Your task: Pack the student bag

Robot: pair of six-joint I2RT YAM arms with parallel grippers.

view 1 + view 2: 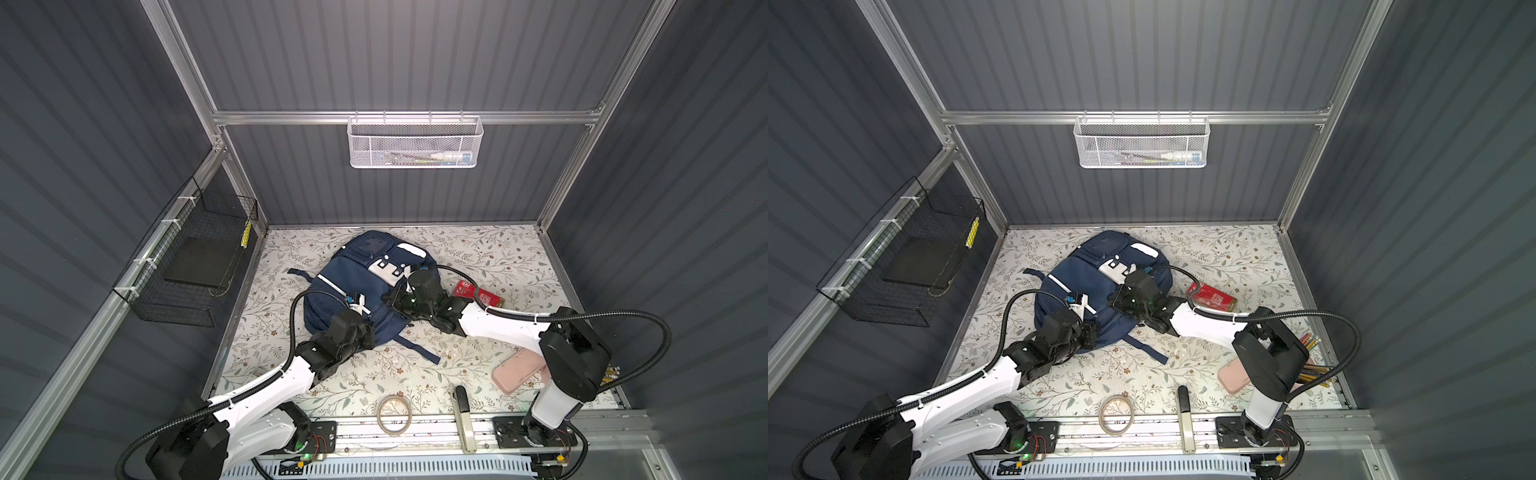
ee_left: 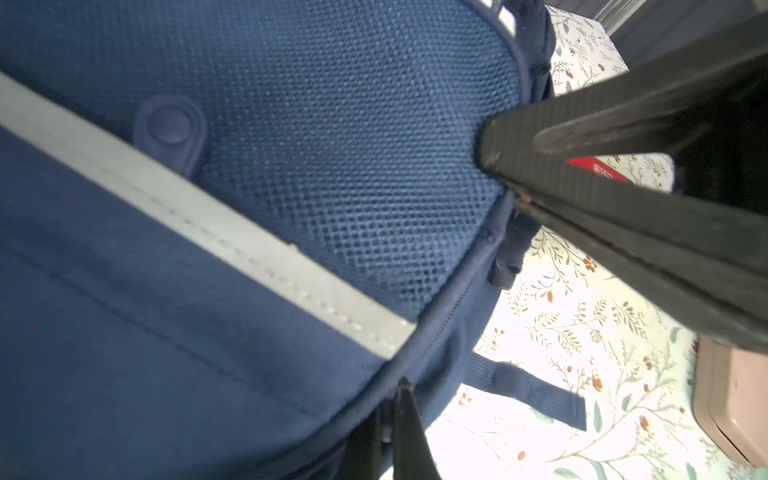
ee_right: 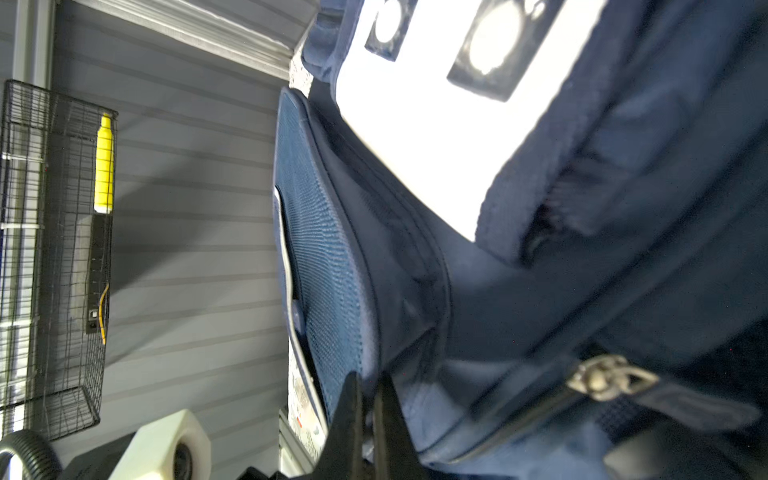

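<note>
left gripper (image 2: 388,411), right gripper (image 3: 370,388) both clamped on student bag (image 1: 345,278)

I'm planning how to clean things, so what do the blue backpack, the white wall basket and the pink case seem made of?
Student bag: woven navy fabric, matte, with a dotted mesh panel and a stitched pale stripe. White basket: perforated metal, probably painted. Pink case: smooth matte shell, perhaps plastic or silicone; the look leaves it open.
</note>
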